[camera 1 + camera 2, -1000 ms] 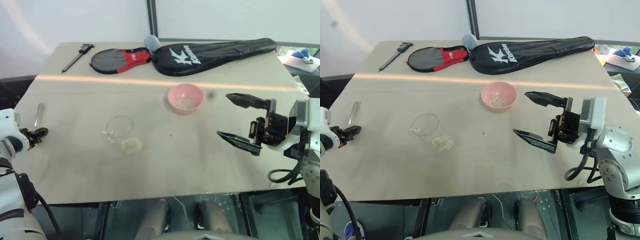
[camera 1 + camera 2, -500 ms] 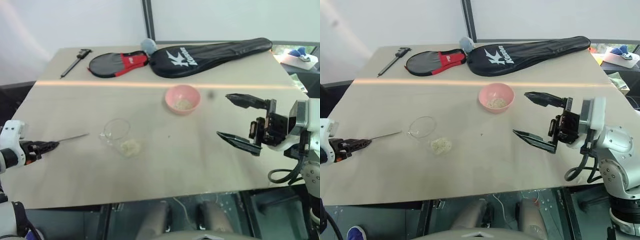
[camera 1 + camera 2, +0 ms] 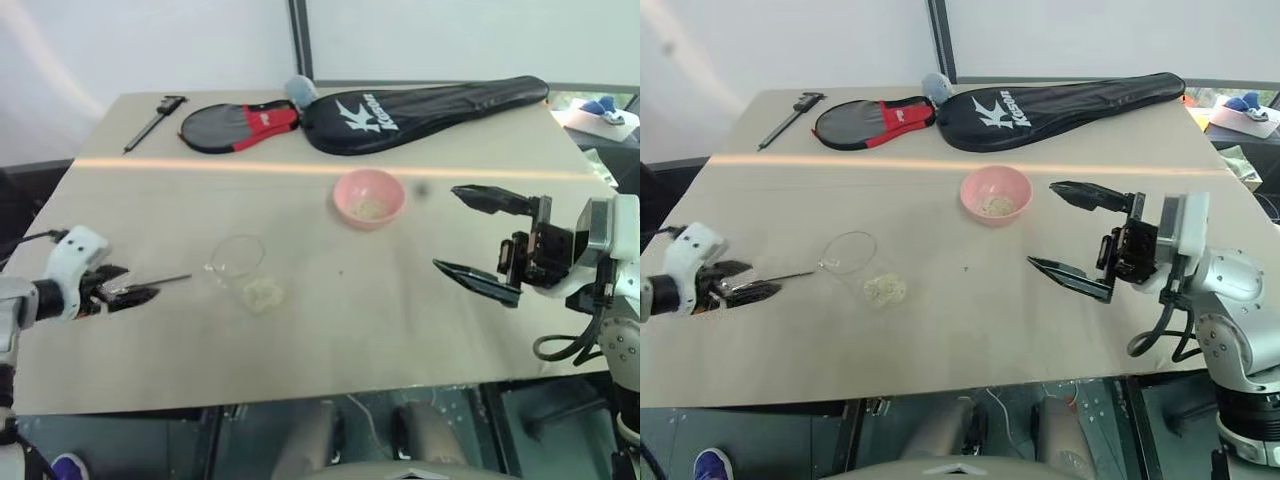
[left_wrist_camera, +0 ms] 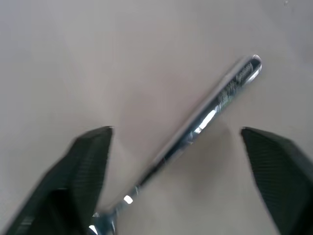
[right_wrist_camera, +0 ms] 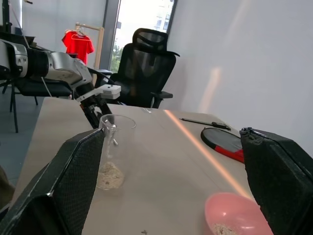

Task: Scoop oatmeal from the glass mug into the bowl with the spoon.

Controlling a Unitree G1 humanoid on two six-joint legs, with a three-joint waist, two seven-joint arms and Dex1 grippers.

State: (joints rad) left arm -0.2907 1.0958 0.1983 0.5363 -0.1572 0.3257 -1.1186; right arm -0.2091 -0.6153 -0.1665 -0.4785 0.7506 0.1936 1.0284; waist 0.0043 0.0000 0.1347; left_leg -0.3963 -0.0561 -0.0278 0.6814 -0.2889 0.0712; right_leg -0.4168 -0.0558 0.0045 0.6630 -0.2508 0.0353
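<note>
Beige cloth is covering the table (image 3: 400, 340), and a black racket bag (image 3: 420, 103), a red and black pouch (image 3: 240, 122) and a grey caliper (image 3: 152, 118) are lying along its far edge, where they were a second ago. Nearer the middle the pink bowl (image 3: 369, 196) is sitting with a little oatmeal inside it, well apart from the glass mug (image 3: 238, 258), which is standing upright with a loose clump of oatmeal (image 3: 262, 294) lying at the bottom inside it. None of these has shifted.

What differs is on the left. A second ago the left gripper (image 3: 118, 292) was low at the table's left edge, with the spoon (image 3: 160, 282) pointing away toward the far side. Now it is sitting further in toward the mug, and the spoon is lying nearly level with its handle end pointing at the mug, close to the glass but not touching it. In the wrist view the two black fingers (image 4: 80, 166) are standing wide apart with the spoon handle running between them, touching neither pad; whether anything is gripping the spoon lower down cannot be told.

On the right, the right gripper (image 3: 478, 241) is hovering above the table beside the bowl, jaws spread wide and empty, unchanged from a second ago
</note>
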